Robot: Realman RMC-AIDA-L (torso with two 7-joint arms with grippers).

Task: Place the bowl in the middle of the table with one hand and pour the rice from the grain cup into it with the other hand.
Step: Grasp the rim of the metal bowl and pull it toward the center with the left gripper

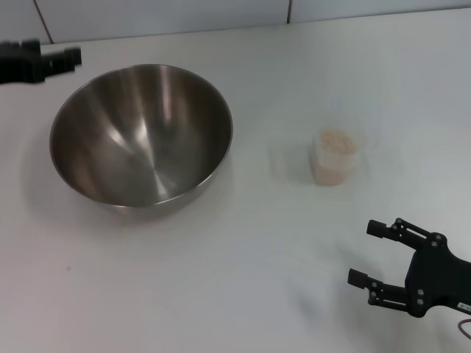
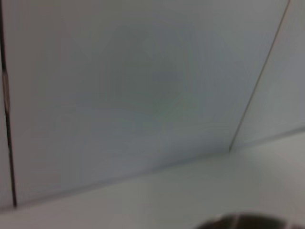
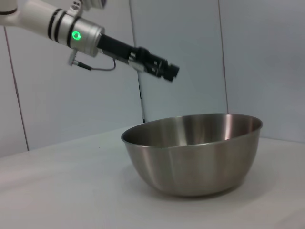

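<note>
Bowl (image 1: 141,134) on table (image 1: 243,265), left of centre, empty, upright. Cup (image 1: 334,157) with rice (image 1: 336,142) well apart to its right, upright, full near rim. Left gripper (image 1: 44,60) above far-left rim of bowl, clear of it; fingers' state: cannot tell. Right gripper (image 1: 368,254) near front edge, fingers spread, holding nothing, short of cup. Risks: spread fingers nudging light cup, tipping it, scattering rice; weak pinch on slick plastic, slipping mid-lift; pouring too far from bowl, grains missing rim.
</note>
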